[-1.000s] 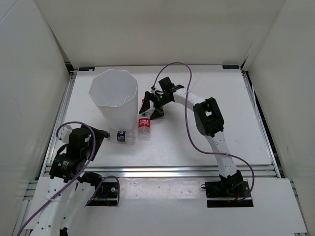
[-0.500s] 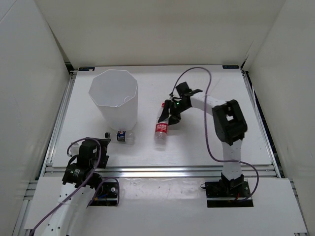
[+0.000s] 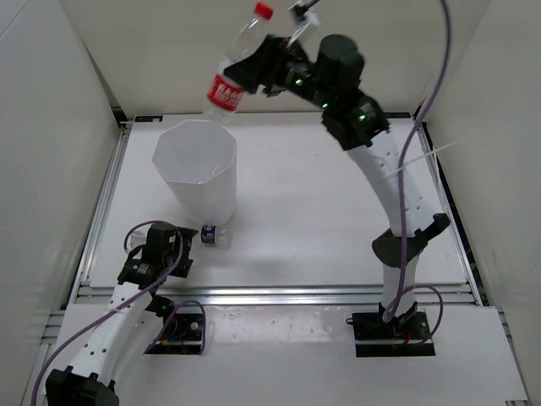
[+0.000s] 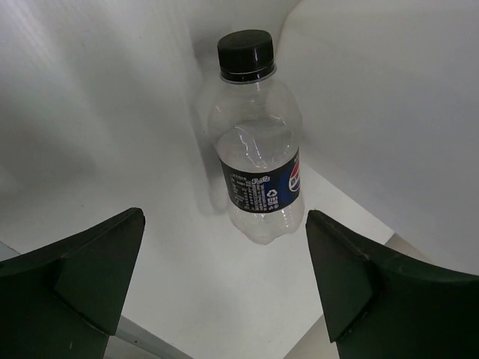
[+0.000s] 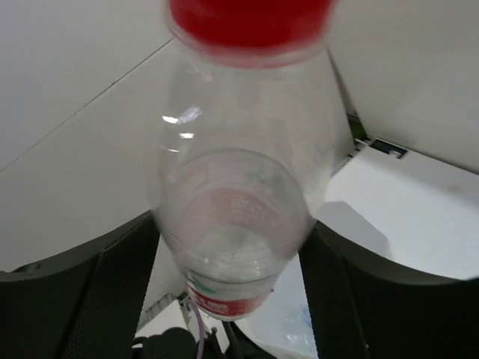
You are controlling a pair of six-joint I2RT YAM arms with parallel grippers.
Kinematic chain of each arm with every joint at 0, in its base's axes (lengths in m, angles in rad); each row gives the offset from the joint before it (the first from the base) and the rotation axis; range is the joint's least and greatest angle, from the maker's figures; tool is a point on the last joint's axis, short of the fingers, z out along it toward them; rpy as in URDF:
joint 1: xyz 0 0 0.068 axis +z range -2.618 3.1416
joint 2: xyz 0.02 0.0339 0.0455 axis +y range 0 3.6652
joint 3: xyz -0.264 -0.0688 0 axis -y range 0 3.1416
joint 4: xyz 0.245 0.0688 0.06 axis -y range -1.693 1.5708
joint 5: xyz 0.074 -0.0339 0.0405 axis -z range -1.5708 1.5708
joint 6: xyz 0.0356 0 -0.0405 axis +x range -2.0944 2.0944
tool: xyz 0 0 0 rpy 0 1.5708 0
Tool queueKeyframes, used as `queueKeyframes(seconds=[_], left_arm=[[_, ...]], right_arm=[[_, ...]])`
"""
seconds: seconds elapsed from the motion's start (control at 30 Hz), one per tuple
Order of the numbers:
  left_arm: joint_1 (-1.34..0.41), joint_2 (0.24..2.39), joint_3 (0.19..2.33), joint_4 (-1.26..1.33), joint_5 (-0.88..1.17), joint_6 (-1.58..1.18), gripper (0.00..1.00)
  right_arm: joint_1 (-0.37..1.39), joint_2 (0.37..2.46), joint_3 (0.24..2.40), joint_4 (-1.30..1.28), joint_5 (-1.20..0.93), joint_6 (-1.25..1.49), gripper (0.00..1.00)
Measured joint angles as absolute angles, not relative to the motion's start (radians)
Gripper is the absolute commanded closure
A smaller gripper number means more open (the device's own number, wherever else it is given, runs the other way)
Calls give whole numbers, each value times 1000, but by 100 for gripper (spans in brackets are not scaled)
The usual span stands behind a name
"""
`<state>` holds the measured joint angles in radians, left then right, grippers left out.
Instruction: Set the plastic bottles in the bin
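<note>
the right gripper [image 3: 267, 63] is high above the table [image 3: 338, 211], and it is clamped on the red-capped bottle [image 3: 239, 52]. in the right wrist view the two black fingers [image 5: 112, 288] press on both sides of the clear body, under the red cap [image 5: 251, 22]. the bottle is tilted, with the cap upward and the red label [image 3: 224, 90] at the lower end. in the top view this lower end appears just over the far rim of the bin [image 3: 203, 199], but whether it is really above the opening i cannot tell from this angle.

the bin stands upright on the left half of the table. at its near foot lies the dark-capped bottle [image 4: 258, 176], on its side, touching or almost touching the bin wall. it has a dark blue pepsi label [image 4: 262, 187].

the left gripper [image 3: 186, 249] is low, near the table edge, and points at this bottle. its fingers [image 4: 90, 273] are wide apart, near the bottle's cap end, and they do not touch it.
</note>
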<state>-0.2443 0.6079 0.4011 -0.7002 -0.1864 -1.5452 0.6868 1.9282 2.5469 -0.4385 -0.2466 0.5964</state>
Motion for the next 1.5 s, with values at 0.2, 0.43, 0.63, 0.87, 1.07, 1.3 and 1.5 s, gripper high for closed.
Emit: queueKeyframes(seconds=[0.2, 0.43, 0.63, 0.87, 1.07, 1.3, 1.5], left_arm=[[-244, 670, 409, -668, -172, -1507, 0], [-244, 698, 404, -618, -169, -1513, 0], [-244, 762, 385, -551, -178, -1540, 0], [-244, 891, 384, -435, -188, -1551, 0], [-244, 1023, 387, -354, -192, -1551, 17], [-246, 1060, 391, -302, -121, -1515, 44], [-257, 766, 344, -459, -21, -1522, 43]], right_arm=[[830, 2117, 2595, -426, -196, 484, 0], [773, 2025, 2291, -605, -105, 398, 0], [678, 1693, 2186, -657, -79, 374, 0], [701, 1451, 2032, -682, -131, 344, 0], [701, 1470, 1903, -776, -143, 334, 0], [701, 1485, 1883, -830, -154, 324, 0], [701, 1484, 1883, -830, -164, 318, 0]])
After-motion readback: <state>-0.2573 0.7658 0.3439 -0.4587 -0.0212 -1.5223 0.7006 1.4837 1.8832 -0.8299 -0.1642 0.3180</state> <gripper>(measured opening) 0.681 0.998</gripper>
